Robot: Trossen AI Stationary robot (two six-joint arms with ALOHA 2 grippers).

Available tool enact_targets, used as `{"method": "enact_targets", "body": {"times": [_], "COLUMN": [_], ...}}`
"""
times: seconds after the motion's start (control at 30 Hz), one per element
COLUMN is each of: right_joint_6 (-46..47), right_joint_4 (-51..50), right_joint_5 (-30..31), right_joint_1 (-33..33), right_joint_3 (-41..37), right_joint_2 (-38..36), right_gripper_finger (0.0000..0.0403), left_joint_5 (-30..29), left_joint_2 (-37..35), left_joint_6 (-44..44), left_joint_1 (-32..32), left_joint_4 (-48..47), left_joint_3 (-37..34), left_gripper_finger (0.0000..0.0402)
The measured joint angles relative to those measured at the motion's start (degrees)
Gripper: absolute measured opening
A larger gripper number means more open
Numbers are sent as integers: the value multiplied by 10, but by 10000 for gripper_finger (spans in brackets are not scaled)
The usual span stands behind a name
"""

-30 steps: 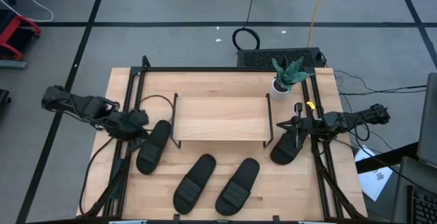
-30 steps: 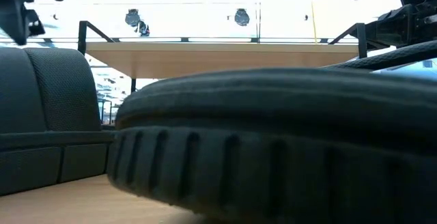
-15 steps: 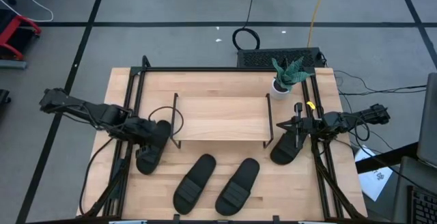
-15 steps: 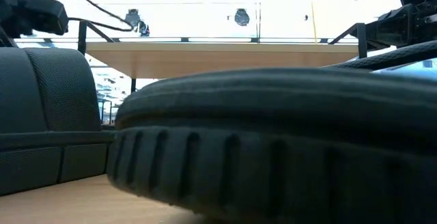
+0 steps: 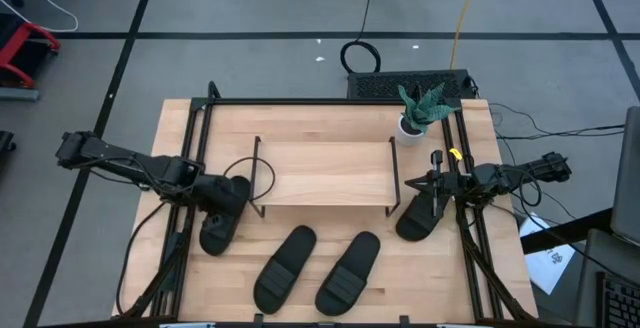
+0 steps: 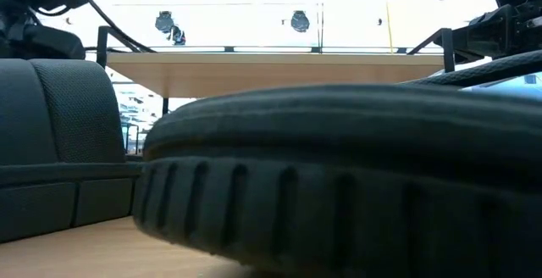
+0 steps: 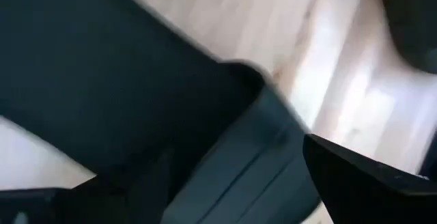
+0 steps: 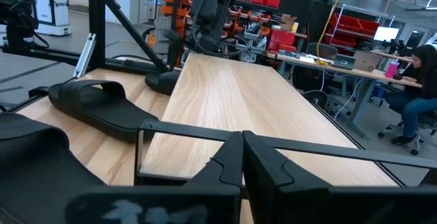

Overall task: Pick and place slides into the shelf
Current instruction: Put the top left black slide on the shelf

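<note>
Four black slides lie on the wooden table (image 5: 180, 268) around the shelf (image 5: 322, 173), which stands at the middle with its long side running left to right. In the high view the left slide (image 5: 218, 230) lies just off the shelf's left legs, its long axis running from near-left to far-right, the far end showing just right of the left gripper (image 5: 228, 193). That gripper sits low over the slide's upper half with its fingers spread; whether they touch the strap cannot be told from above. The left wrist view adds only a close, blurred stretch of black slide (image 7: 116, 108) over pale wood, with two dark fingers (image 7: 369, 176) at the edges.

Two more slides lie in front of the shelf, the middle-left slide (image 5: 285, 267) and the middle-right slide (image 5: 348, 272), side by side and parallel, both slanting the same way, toward the far right. The right slide (image 5: 418, 218) lies beside the shelf's right legs, slanted likewise. The right gripper (image 5: 436, 190) rests above it, fingers closed together, as the right wrist view shows (image 8: 242, 159), holding nothing.

The low view is filled by a ribbed slide sole (image 6: 339, 202) close to the lens, with the shelf's board (image 6: 279, 62) behind. A potted plant (image 5: 420, 111) stands at the table's far right.
</note>
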Motion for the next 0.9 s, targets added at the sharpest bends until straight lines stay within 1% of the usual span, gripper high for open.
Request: {"method": "enact_targets", "body": {"times": [0.1,0.3,0.43,0.57,0.7,0.9], "right_joint_6": [0,0,12,17,17,17], "right_joint_4": [0,0,0,0,0,0], "right_joint_5": [0,0,0,0,0,0], "right_joint_1": [0,0,0,0,0,0], "right_joint_3": [0,0,0,0,0,0], "right_joint_2": [0,0,0,0,0,0], "right_gripper_finger": [0,0,0,0,0,0], "left_joint_5": [6,14,31,39,41,29], "left_joint_2": [0,0,0,0,-1,-1], "left_joint_6": [-1,-4,-31,-62,-73,-80], "left_joint_1": [-1,-1,-8,-30,-56,-85], "left_joint_4": [20,15,22,77,140,165], "left_joint_3": [1,0,-22,-54,-75,-85], "left_gripper_finger": [313,312,312,312,312,312]}}
